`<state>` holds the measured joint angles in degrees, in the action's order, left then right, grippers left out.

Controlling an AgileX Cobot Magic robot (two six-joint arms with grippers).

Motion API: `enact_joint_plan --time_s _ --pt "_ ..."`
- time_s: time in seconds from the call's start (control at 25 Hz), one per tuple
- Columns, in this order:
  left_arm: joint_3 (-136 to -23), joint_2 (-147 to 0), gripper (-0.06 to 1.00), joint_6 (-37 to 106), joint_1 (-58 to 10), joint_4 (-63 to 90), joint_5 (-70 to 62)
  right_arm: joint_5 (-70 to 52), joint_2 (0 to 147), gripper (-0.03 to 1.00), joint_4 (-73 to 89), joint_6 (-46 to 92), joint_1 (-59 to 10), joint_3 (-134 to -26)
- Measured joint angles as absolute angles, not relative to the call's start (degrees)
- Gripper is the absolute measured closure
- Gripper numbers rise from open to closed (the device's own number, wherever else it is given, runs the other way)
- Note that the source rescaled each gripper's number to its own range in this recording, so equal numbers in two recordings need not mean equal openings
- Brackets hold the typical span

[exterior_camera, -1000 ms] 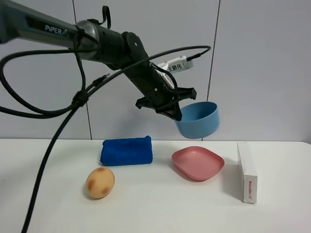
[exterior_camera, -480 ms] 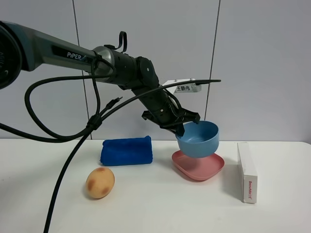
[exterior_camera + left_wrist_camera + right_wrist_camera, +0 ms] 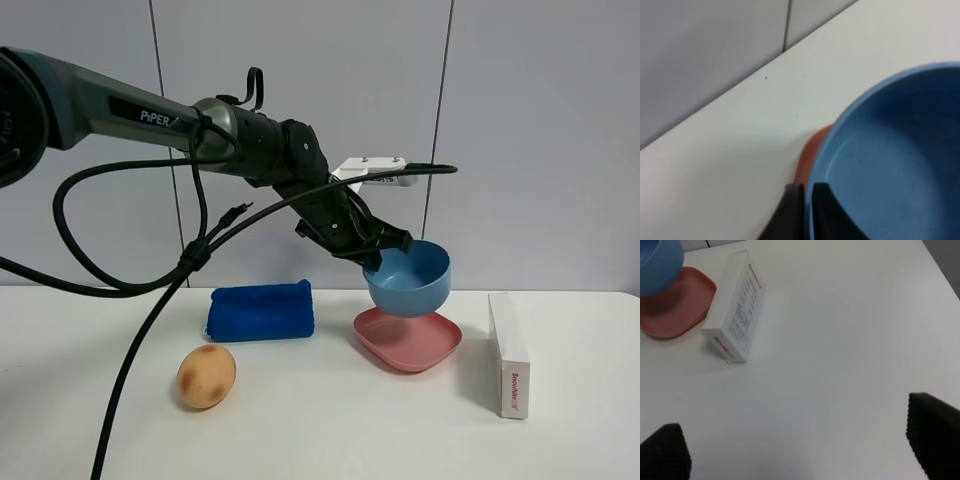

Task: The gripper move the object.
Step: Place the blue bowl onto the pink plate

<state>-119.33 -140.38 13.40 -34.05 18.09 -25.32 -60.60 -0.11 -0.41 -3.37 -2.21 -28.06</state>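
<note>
Left gripper [image 3: 373, 257]: pinched onto left rim of light-blue bowl [image 3: 412, 284], directly over pink plate [image 3: 404, 346]; contact unclear. Right gripper [image 3: 799, 445]: fingers spread wide above table [image 3: 840, 340].

**Lowered: the light-blue bowl [image 3: 410, 285] over the pink plate [image 3: 405, 345]**

The light-blue bowl, clamped at its rim by the left pincer [image 3: 378, 258], is brought down from the high position of a second ago and is now held just over the pink plate; whether contact is made cannot be told. Its tilt is reduced, and more of its inside is shown. Against half a second ago, only a slight lift is seen. The white tag [image 3: 368, 168] is partly covered by the cable.
</note>
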Motion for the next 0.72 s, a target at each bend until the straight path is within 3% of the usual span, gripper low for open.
enact_joint_plan --time_s 0.56,0.64,0.72 --pt "-119.45 -143.15 0.93 16.69 -34.99 18.02 -25.36 -60.6 -0.11 -0.03 -0.41 -3.37 -2.21 -28.06" --pt "-119.45 -143.15 0.88 17.42 -34.99 18.08 -25.29 -60.6 -0.11 -0.03 -0.41 -3.37 -2.21 -28.06" --pt "-119.45 -143.15 0.74 17.93 -34.99 18.08 -25.29 -60.6 -0.11 -0.03 -0.41 -3.37 -2.21 -28.06"
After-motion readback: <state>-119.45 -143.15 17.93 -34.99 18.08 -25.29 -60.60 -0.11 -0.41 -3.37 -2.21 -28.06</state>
